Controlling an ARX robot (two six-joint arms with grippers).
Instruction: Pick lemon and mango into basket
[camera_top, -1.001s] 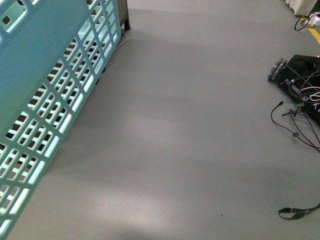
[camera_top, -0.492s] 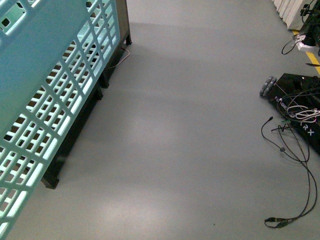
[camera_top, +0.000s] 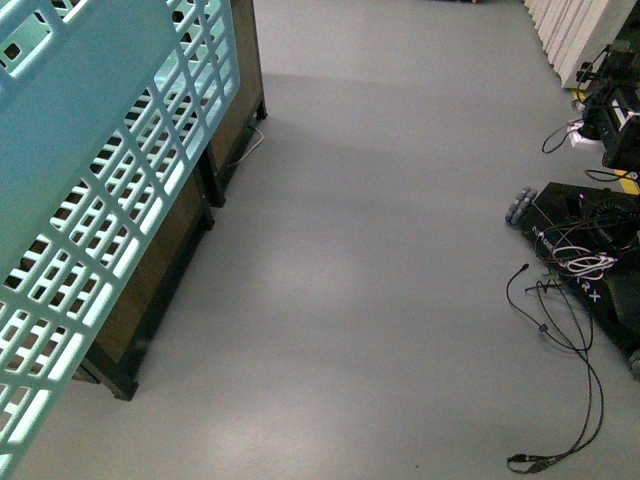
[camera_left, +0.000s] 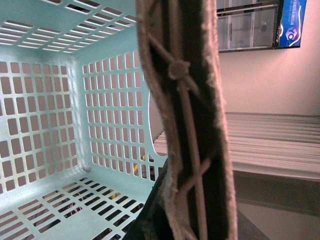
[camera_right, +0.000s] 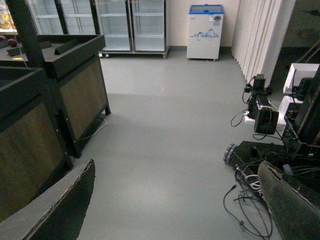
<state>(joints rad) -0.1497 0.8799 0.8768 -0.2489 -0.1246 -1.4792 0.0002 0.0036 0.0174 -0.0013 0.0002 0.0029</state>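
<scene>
Light-teal slotted plastic basket (camera_top: 95, 120): tilted off level, seemingly being carried to collect fruit.
Left gripper (camera_left: 192, 150): holding the basket.
Right gripper (camera_right: 175, 210): fingers spread, empty.

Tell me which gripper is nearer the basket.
Left. Left gripper sits right at the basket, slotted inside filling its view. Right gripper hangs over open floor, jaws apart, no basket in its view.

Light: soft, overhead, cool.
Floor (camera_top: 330, 330): faint pale glare patches.
Left wrist view: foreground soft, pinkish cast.
</scene>
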